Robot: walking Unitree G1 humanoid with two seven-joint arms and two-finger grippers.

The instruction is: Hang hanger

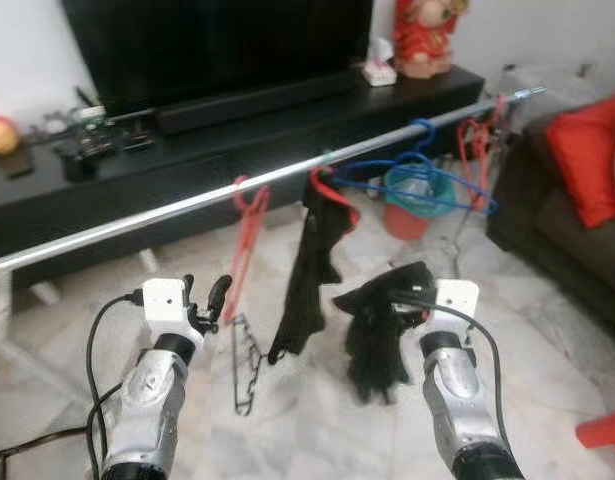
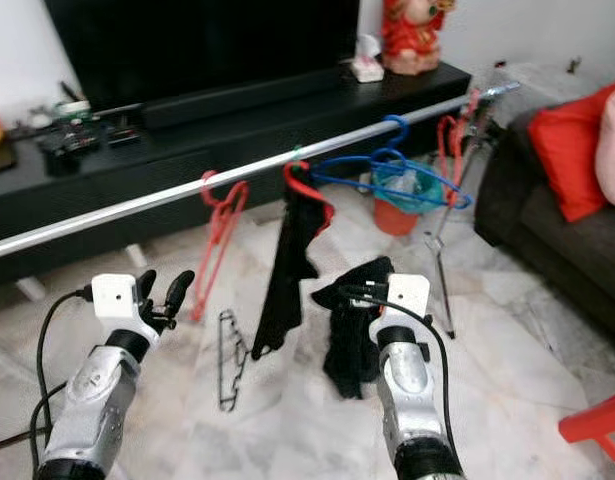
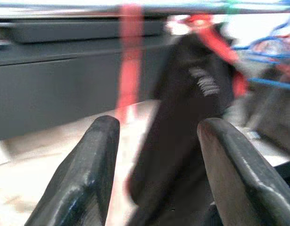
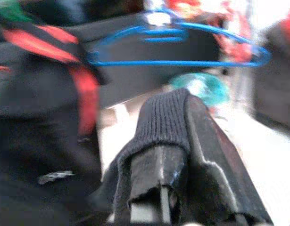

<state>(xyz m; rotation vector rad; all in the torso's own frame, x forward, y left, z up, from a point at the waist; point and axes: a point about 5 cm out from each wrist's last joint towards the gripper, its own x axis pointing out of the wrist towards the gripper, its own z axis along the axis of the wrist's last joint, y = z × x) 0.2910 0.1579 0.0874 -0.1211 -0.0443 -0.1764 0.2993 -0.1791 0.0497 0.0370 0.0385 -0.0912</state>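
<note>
A silver rail [image 1: 187,203] crosses in front of me. On it hang a bare red hanger [image 1: 249,218], a green hanger [image 1: 327,188] carrying a black garment [image 1: 305,275] with red trim, blue hangers [image 1: 419,172] and more red ones [image 1: 476,140] near the far right end. A thin black hanger [image 1: 245,365] lies on the floor below. My left gripper [image 1: 205,298] is open and empty, just left of the bare red hanger, its fingers [image 3: 88,174] spread wide. My right gripper [image 1: 402,300] is shut on a second black knitted garment [image 1: 377,335], which droops below it [image 4: 159,122].
A long black TV bench [image 1: 237,150] with a TV [image 1: 217,45] stands behind the rail. A dark sofa [image 1: 572,230] with a red cushion [image 1: 592,155] is at the right. A red and teal bucket [image 1: 412,205] stands past the rail. A red stool [image 1: 605,430] sits low right.
</note>
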